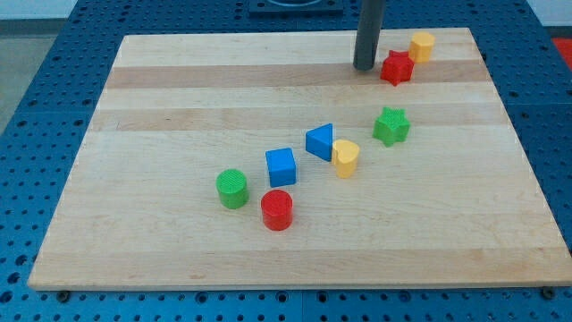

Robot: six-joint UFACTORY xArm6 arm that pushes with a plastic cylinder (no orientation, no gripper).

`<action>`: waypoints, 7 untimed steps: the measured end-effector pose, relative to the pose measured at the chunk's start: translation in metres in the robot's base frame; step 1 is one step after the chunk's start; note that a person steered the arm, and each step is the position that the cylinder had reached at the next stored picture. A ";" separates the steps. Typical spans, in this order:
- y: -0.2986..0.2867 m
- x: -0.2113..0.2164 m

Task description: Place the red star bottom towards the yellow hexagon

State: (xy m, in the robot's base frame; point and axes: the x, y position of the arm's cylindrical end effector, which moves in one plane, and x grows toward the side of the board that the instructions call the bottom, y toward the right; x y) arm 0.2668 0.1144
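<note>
The red star (pixel 397 68) lies near the view's top right of the wooden board. The yellow hexagon (pixel 422 46) sits just up and to the right of it, almost touching. My tip (pixel 364 67) rests on the board just left of the red star, with a small gap between them. The dark rod rises straight up out of the view's top.
A green star (pixel 391 126) lies below the red star. A yellow heart (pixel 346 157), a blue triangle (pixel 320 141), a blue cube (pixel 281 166), a green cylinder (pixel 232 189) and a red cylinder (pixel 277 209) form a diagonal line across the board's middle (pixel 179 116).
</note>
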 end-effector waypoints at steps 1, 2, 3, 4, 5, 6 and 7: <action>0.035 0.006; 0.029 0.019; 0.022 0.027; 0.030 0.038; 0.046 0.041; 0.040 0.050; 0.006 0.081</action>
State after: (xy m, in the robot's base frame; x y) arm 0.3477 0.1204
